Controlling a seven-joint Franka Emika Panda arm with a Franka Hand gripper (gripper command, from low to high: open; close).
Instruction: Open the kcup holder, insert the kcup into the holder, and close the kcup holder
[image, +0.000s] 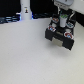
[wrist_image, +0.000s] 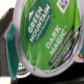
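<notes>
Over the kcup holder (image: 60, 36), my pincer (image: 62, 21) is clamped on the kcup (wrist_image: 47, 37), light thin-walled plastic, so I'm pinching gently at its sides.

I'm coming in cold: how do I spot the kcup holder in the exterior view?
Start from the pale table that fills most of the exterior view, then look to its far side, toward the exterior view's right. The kcup holder is the black boxy unit under the arm. The white bottle-shaped object toward the left is slim and pale instead.
</notes>
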